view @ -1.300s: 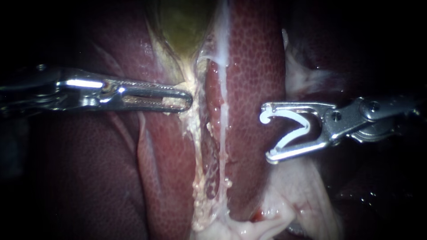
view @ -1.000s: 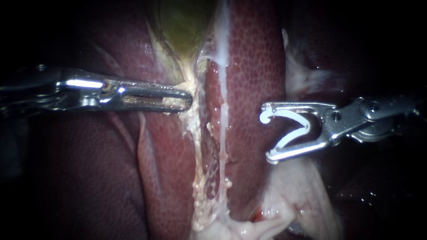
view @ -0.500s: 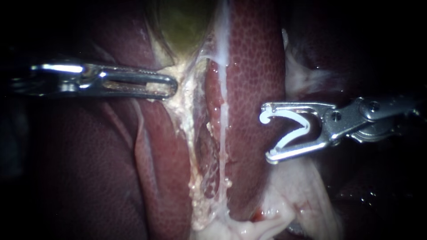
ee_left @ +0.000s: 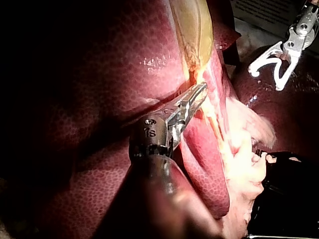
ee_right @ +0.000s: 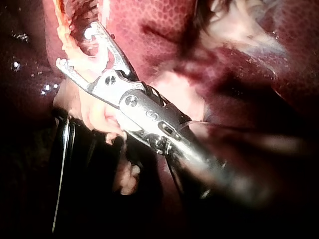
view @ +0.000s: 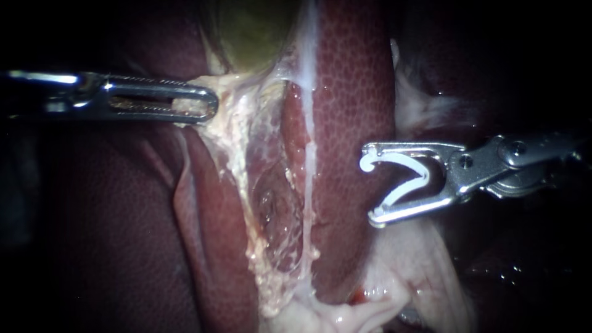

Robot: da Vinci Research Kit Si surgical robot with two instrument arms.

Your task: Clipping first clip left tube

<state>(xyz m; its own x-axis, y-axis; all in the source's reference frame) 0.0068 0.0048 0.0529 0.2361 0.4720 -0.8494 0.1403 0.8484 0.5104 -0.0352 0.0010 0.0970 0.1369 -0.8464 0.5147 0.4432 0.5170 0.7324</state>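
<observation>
My left instrument (view: 206,105) comes in from the left, its jaws shut on pale fatty tissue at the neck of the greenish gallbladder (view: 253,31). The pull spreads a thin glistening membrane (view: 271,203) between a ragged pale strand (view: 237,166) and a whitish tube (view: 308,154). I cannot tell which one is the left tube. My right instrument (view: 370,188) hangs right of the tube, apart from it, its wide-set jaws holding an open white clip (view: 404,176). The left wrist view shows the left jaws (ee_left: 197,97) on the tissue. The right wrist view shows the loaded right jaws (ee_right: 74,47).
Dark red liver (view: 351,92) lies on both sides of the stretched tissue. Pale loose tissue (view: 407,271) sits below the right instrument. A black object (ee_left: 289,199) lies beside the tissue in the left wrist view.
My left instrument has drawn its held tissue up and to the left, spreading the membrane open beside the tube. The right instrument and clip have not moved.
</observation>
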